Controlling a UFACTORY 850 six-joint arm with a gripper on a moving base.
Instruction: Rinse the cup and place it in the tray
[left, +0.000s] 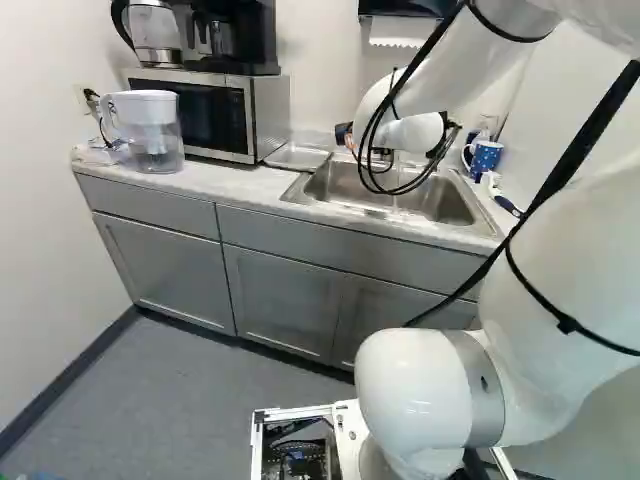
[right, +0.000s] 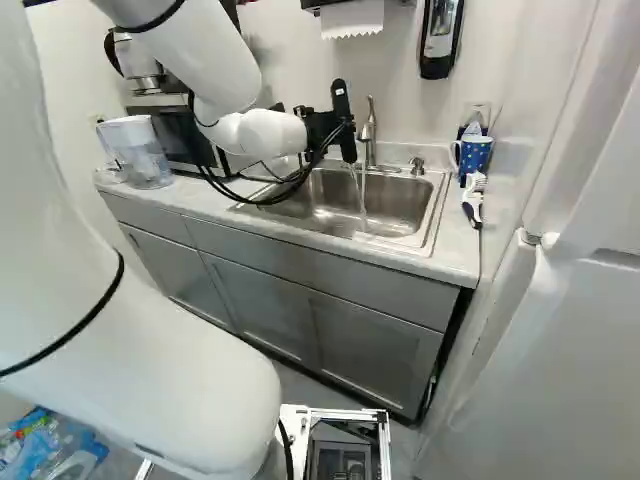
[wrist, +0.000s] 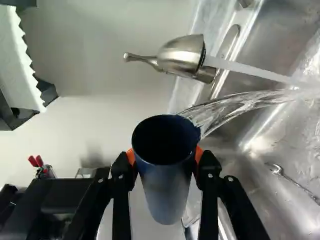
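Evidently mid-rinse, the dark-blue cylindrical cup (wrist: 166, 195) is held beside the running faucet (wrist: 182, 56), tipped so that water (wrist: 235, 105) spills from its mouth and falls near the faucet's own stream. The black two-finger gripper (wrist: 165, 156) pinches the cup from opposite sides, its orange pads (wrist: 131, 156) close below the rim; this grip leaves the mouth unobstructed for filling and emptying. Tipping it over the stainless-steel sink (right: 395, 200), beside the faucet, lets the basin catch the runoff. A small metal utensil (wrist: 287, 179), its kind uncertain, lies under the faucet in that basin. To the faucet's right in the right base view stands a dotted blue mug (right: 475, 154). The shallow tray (left: 298, 156), left of the faucet in the left base view, is probably the destination. Draining should precede transfer; swinging early could drip on the counter or strike the faucet.
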